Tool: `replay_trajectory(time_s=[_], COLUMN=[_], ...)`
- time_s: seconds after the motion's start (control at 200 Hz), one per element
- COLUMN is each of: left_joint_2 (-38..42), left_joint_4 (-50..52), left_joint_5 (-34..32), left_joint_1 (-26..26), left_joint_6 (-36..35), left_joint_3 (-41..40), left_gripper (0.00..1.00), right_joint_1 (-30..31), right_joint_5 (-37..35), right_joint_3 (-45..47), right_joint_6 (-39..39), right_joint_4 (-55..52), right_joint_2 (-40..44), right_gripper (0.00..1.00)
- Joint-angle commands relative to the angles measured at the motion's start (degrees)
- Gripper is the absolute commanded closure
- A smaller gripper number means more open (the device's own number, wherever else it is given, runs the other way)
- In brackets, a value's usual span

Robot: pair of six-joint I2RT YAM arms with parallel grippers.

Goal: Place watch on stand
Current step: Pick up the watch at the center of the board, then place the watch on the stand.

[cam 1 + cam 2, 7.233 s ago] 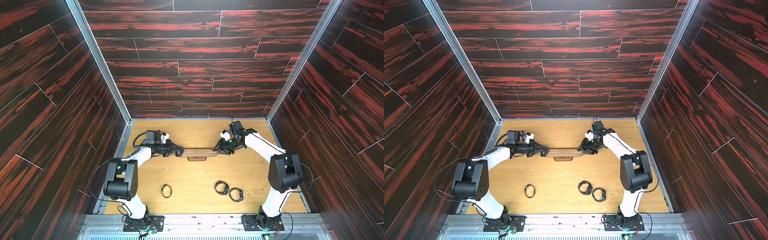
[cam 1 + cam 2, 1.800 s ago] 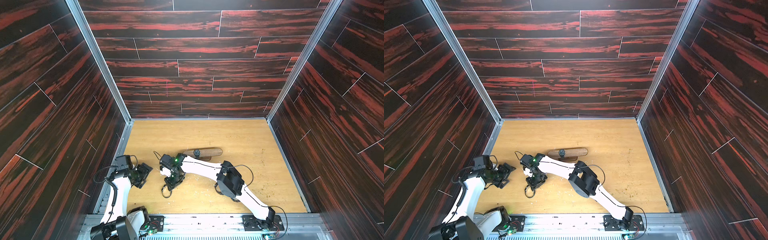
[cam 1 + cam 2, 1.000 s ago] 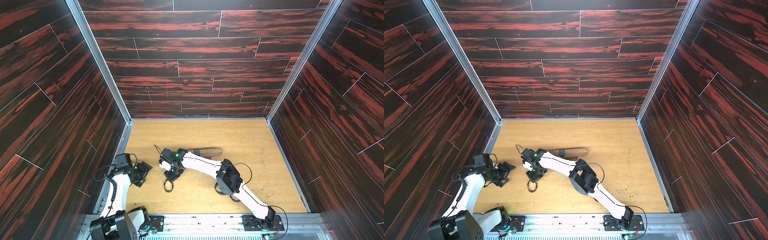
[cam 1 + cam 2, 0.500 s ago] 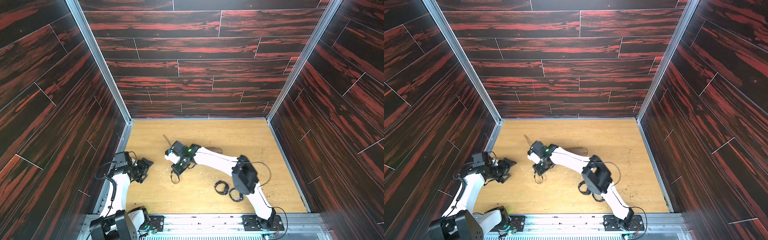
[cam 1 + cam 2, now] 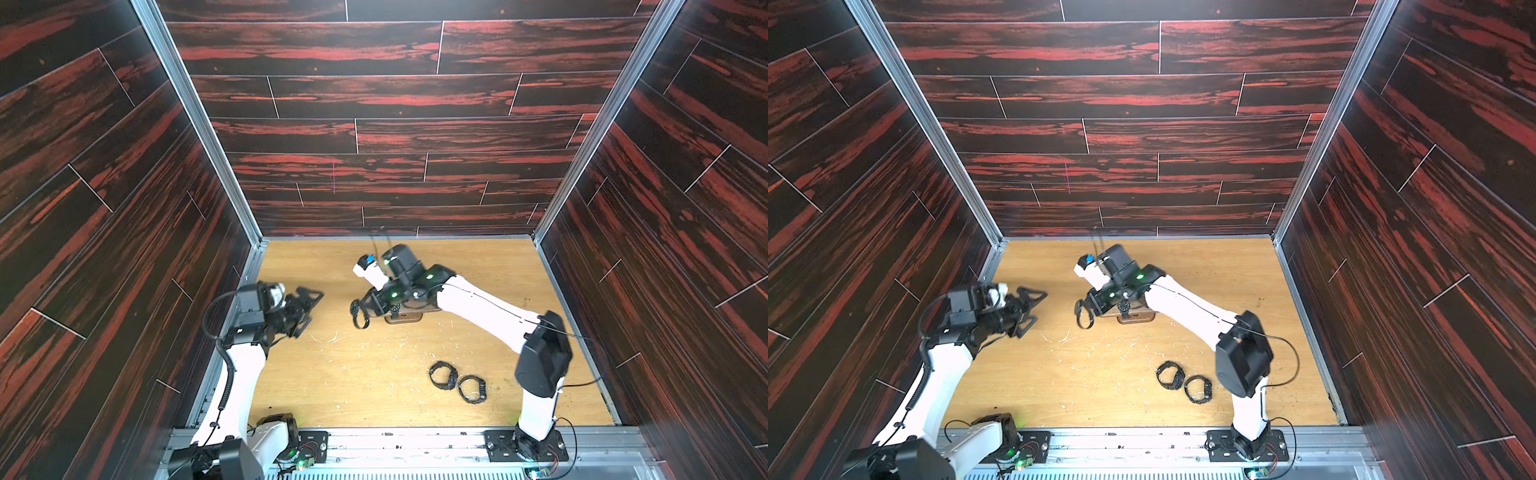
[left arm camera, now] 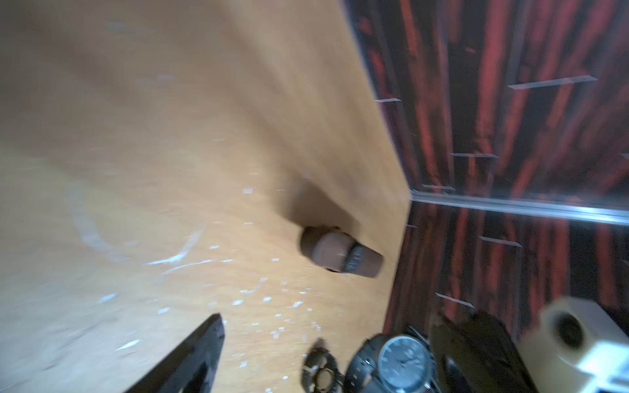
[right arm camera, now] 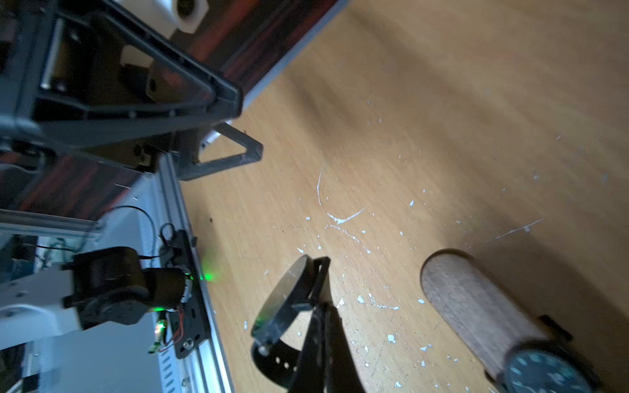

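Note:
My right gripper [image 7: 321, 314] is shut on the strap of a black watch [image 7: 282, 299], which hangs just off the left end of the stand [image 7: 476, 306]. In both top views the right arm covers most of the dark wooden stand [image 5: 401, 319], leaving its base showing. Another watch [image 7: 548, 374] sits wrapped round the stand's bar. My left gripper [image 5: 311, 311] hovers open and empty to the left of the held watch [image 5: 359, 315], pointing at it. The left wrist view shows the held watch's dial [image 6: 403, 360] close by, with the stand [image 6: 330, 251] end-on behind it.
Two more black watches [image 5: 442, 375] [image 5: 471, 388] lie side by side on the wooden floor at the front right, near the right arm's elbow. Dark red panel walls close in the left, back and right sides. White flecks dot the floor.
The right gripper has lifted the watch off the front-left floor and carried it back and right to the stand's left end. The left gripper has risen, moved away from the stand and opened wider.

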State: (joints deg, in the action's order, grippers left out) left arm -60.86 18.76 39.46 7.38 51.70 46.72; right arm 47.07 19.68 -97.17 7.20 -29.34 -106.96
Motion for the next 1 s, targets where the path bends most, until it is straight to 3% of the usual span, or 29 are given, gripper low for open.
replay_trajectory(time_s=[0.0,0.23,0.476,0.706,0.992], left_joint_2=[-1.5,-8.4,-15.6,-19.8,-24.3], left_joint_4=[-7.8,-16.6,-27.0,-31.3,-33.3], left_joint_5=[1.4,3.4,7.9,10.2,12.1], left_joint_1=[-3.7,-12.2,-18.8,-21.7,-23.3], left_joint_6=[4.7,9.3,13.9,16.1,16.9], left_joint_3=[4.0,10.3,15.8,19.6,21.8], left_gripper=[0.05,0.06,0.18,0.3,0.31], right_joint_1=[-2.1,-7.0,-11.2,-13.6,-16.2], right_joint_5=[4.6,9.3,14.1,15.7,19.4], right_joint_3=[0.6,1.2,0.9,0.6,0.3], right_joint_6=[-0.3,2.3,5.4,7.0,9.7], right_joint_4=[2.0,4.1,6.1,7.2,9.2], right_joint_2=[2.8,5.6,6.8,7.2,7.3], right_gripper=[1.0,1.0,1.0,1.0,1.0])
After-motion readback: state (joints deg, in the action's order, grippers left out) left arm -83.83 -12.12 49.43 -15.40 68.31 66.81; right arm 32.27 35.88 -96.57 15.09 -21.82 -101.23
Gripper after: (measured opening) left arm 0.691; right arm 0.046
